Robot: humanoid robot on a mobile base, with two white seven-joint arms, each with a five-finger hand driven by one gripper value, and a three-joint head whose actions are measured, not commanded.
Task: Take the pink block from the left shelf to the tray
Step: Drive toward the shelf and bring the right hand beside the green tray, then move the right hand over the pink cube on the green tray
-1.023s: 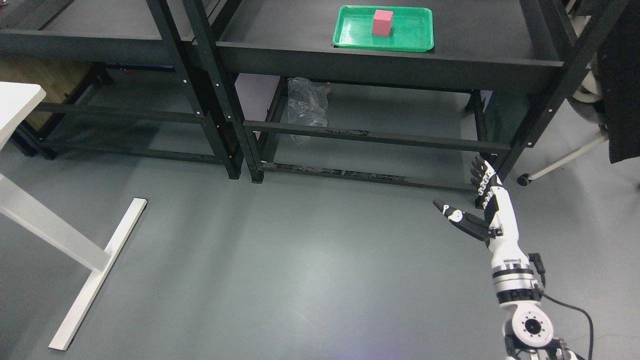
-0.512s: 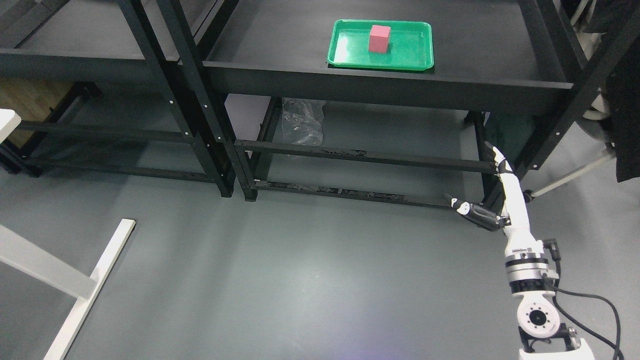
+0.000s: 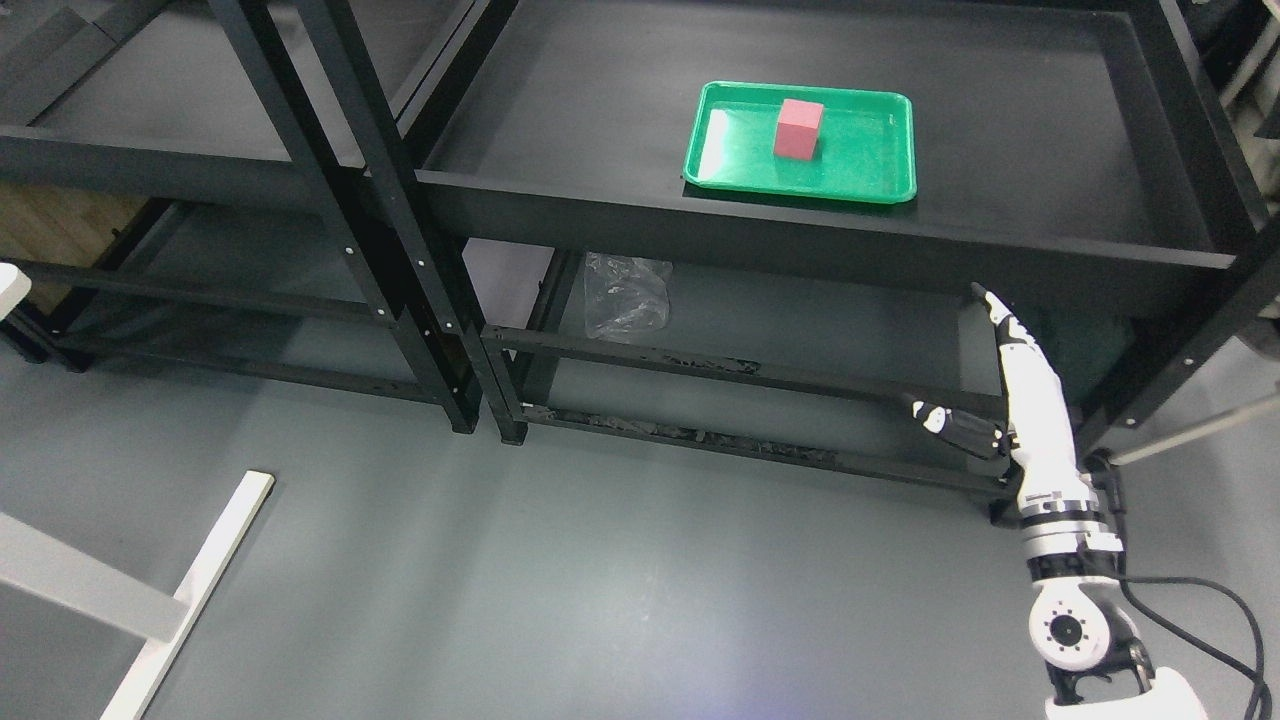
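A pink block (image 3: 799, 128) stands upright inside a green tray (image 3: 870, 175) on the top board of the right-hand black shelf (image 3: 1000, 140). My right hand (image 3: 985, 365) rises from the lower right, below the shelf's front edge and right of the tray. Its fingers (image 3: 995, 305) are stretched straight, the thumb (image 3: 945, 422) sticks out to the left, and it holds nothing. The left shelf (image 3: 150, 110) has a bare top board in view. My left arm does not show.
A crumpled clear plastic bag (image 3: 625, 300) lies on the lower level of the right shelf. White table legs (image 3: 180, 600) cross the grey floor at the lower left. A black cable (image 3: 1200, 600) trails from my right wrist.
The camera has shifted, so the shelves and tray sit lower and further right in the picture. My right hand has turned edge-on and moved slightly toward the shelf's front rail.
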